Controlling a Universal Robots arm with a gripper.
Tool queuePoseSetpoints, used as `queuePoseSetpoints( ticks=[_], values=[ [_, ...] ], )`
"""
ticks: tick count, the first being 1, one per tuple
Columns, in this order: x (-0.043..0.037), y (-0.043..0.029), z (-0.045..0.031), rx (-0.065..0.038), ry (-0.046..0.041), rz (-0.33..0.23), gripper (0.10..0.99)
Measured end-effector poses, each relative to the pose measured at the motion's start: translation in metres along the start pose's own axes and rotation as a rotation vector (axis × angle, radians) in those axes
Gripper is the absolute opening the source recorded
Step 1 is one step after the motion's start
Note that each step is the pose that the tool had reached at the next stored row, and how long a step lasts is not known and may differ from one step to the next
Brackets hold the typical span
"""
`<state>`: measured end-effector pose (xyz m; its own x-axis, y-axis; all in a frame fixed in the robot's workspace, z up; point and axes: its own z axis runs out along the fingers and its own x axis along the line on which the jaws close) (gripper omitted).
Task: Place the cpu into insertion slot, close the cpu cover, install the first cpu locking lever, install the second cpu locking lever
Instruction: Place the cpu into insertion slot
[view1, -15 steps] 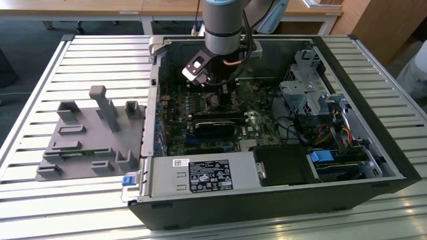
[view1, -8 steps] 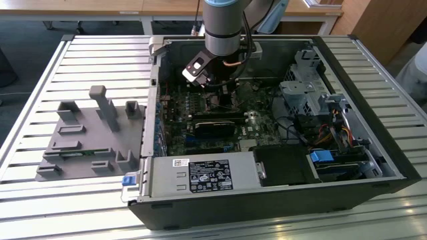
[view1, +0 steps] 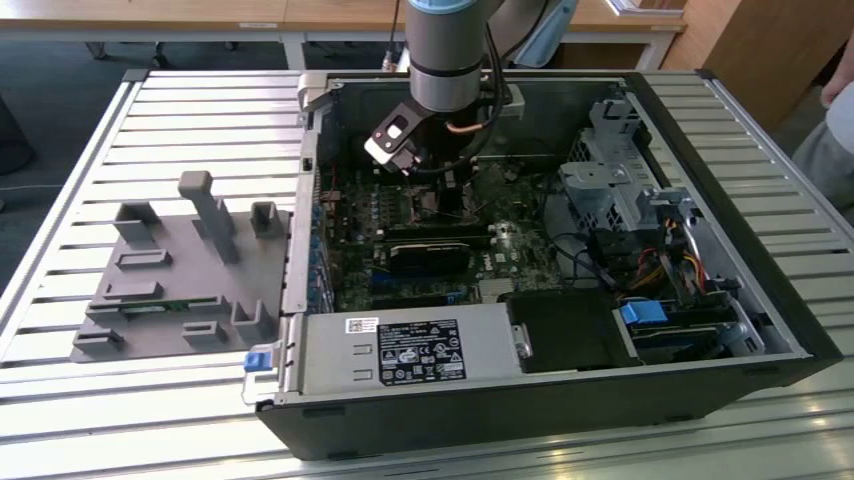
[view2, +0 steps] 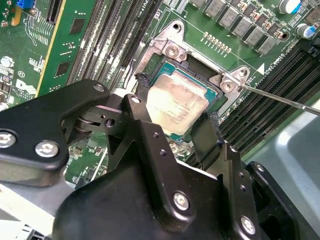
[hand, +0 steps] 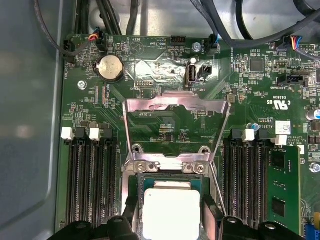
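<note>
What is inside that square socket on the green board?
The cpu lies in the insertion slot, silvery top up, with the cpu cover standing open. The slot's floor beneath the chip is covered, so it cannot be seen.

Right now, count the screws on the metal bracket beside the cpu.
2. One screw sits at one end of the bracket, the other at the far end, between the cpu and the open cover. Any past the cpu's opposite edge would be hidden.
</note>
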<state>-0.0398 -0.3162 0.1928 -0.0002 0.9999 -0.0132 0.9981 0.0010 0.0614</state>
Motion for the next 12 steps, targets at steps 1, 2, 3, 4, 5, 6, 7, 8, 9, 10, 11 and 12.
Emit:
queuePoseSetpoints(
  ticks=[1, 2, 3, 4, 5, 6, 7, 8, 9, 10, 11, 12],
  values=[
    [0.0000, 0.0000, 0.0001, 0.000, 0.0000, 0.000, 0.616],
    [0.0001, 0.0000, 0.0002, 0.000, 0.0001, 0.000, 0.616],
    [0.0002, 0.0001, 0.0003, 0.000, 0.0001, 0.000, 0.616],
    [0.0003, 0.0002, 0.0004, 0.000, 0.0001, 0.000, 0.616],
    [0.0005, 0.0003, 0.0004, 0.000, 0.0001, 0.000, 0.616],
    [0.0007, 0.0004, 0.0005, 0.000, 0.0001, 0.000, 0.616],
    [0.0010, 0.0006, 0.0005, 0.000, 0.0000, 0.000, 0.616],
    [0.0015, 0.0010, 0.0006, 0.000, 0.0001, 0.000, 0.616],
    [0.0017, 0.0013, 0.0007, 0.000, 0.0001, 0.000, 0.616],
    [0.0019, 0.0016, 0.0008, 0.000, 0.0001, 0.000, 0.616],
    [0.0021, 0.0018, 0.0008, 0.000, 0.0001, 0.000, 0.616],
    [0.0022, 0.0020, 0.0009, 0.000, 0.0001, 0.000, 0.616]
  ],
)
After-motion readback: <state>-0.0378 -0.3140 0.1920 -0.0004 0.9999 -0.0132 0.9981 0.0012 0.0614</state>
